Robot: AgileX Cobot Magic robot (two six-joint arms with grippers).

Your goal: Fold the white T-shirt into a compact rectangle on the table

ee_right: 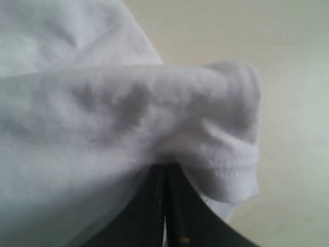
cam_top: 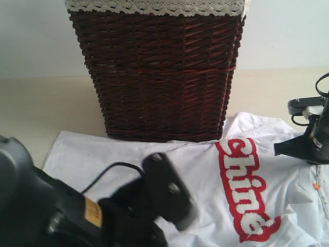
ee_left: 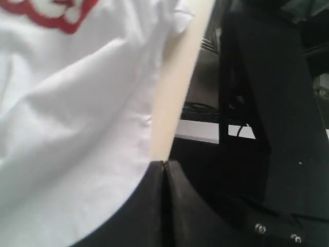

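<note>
The white T-shirt (cam_top: 205, 175) lies spread on the table (cam_top: 31, 108) in front of a basket, its red band with fluffy white letters (cam_top: 247, 188) running down the right half. A small orange tag (cam_top: 316, 184) shows at the right edge. My left gripper (ee_left: 163, 163) is shut at the table's front edge, held well above the shirt, with nothing seen between the tips. The left arm (cam_top: 169, 193) looms blurred at the lower left. My right gripper (ee_right: 164, 167) is shut on a bunched fold of the T-shirt (ee_right: 154, 113) near a stitched hem, at the shirt's right side (cam_top: 280, 149).
A tall dark wicker basket (cam_top: 159, 77) with a cream lace liner (cam_top: 154, 6) stands at the back centre, touching the shirt's far edge. Beyond the table's front edge hang dark frame parts and cables (ee_left: 247, 103). A white wall (cam_top: 31, 36) rises behind.
</note>
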